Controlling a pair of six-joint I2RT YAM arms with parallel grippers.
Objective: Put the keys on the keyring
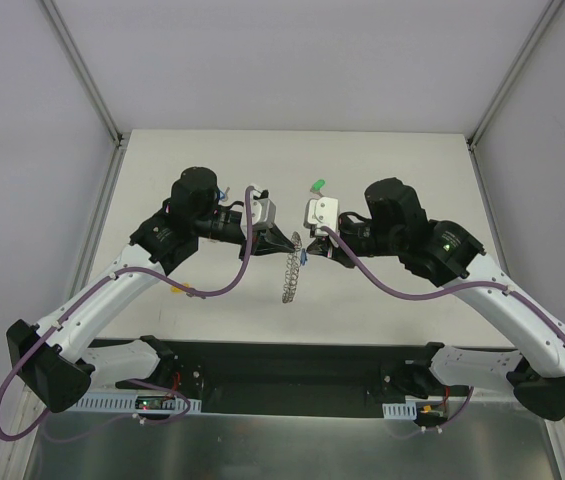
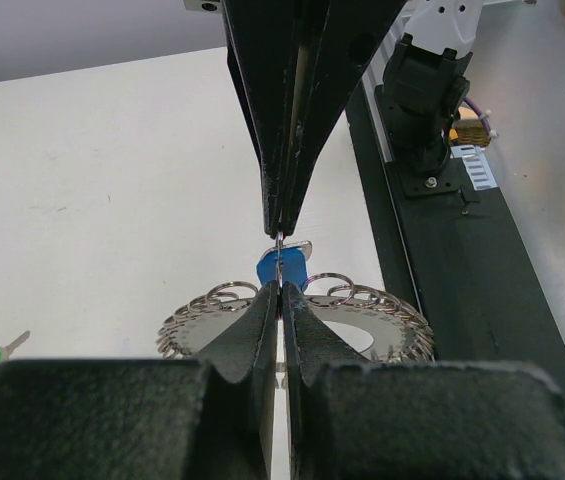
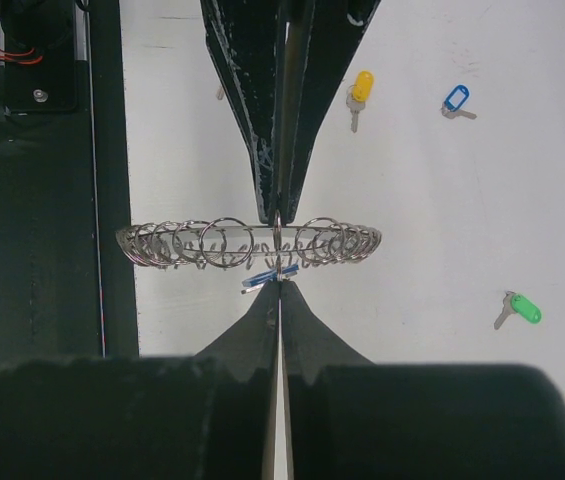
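Wreath-like silver keyring [image 3: 152, 245] rimmed with small wire loops, gripped in clenched left jaws, solid-blue key [image 2: 282, 268] pinched in right jaws, white desk [image 1: 402, 170], pale grey walls [image 1: 292, 60]

Blue key [image 2: 284, 268] mostly behind jaws

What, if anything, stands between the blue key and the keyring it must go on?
Nothing visible does. The right hand holds the blue key right up at the edge of the keyring, which the left hand grips. No other thing lies between them.
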